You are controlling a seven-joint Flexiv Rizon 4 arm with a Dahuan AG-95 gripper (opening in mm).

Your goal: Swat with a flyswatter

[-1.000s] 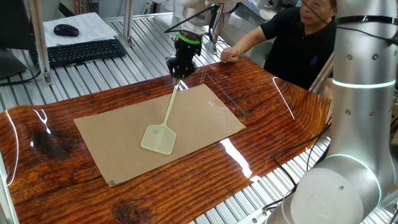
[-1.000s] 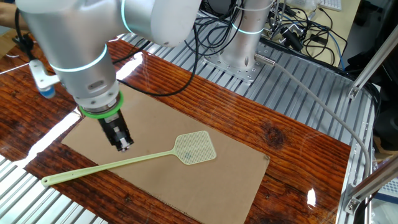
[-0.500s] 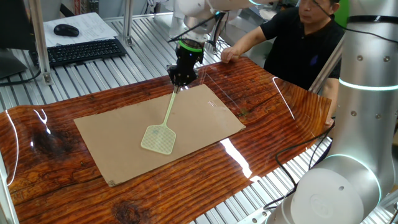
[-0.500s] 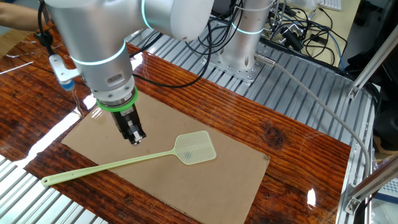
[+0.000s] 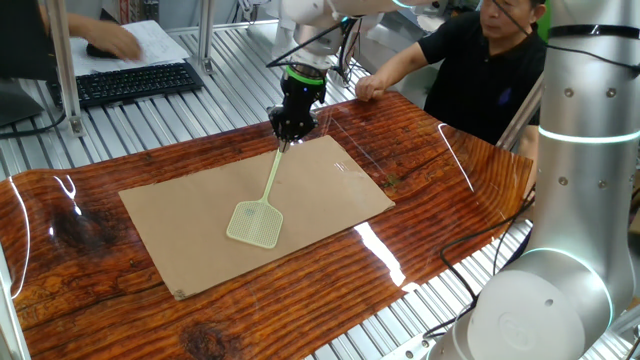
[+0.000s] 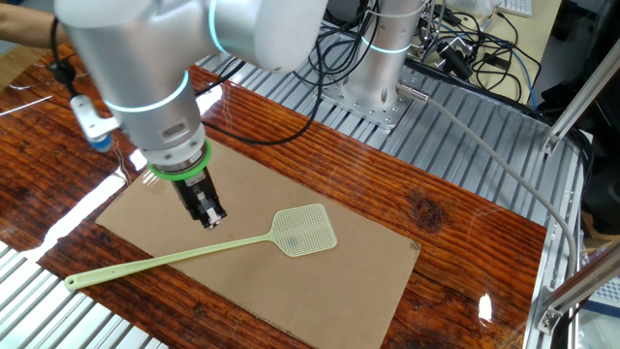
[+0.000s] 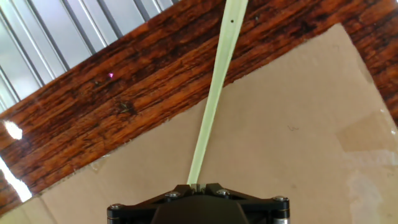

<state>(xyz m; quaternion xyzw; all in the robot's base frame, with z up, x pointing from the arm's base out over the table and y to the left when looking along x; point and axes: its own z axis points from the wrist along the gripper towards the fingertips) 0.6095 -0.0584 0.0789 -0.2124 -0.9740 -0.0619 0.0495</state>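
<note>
The flyswatter (image 6: 213, 249) lies on the cardboard sheet (image 6: 349, 257), handle overhanging.

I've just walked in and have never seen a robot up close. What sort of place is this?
Most likely a robotics lab. A robot arm works over a wooden table mounted on a slatted metal frame, tangled cables run behind it, and a computer keyboard sits nearby.
</note>
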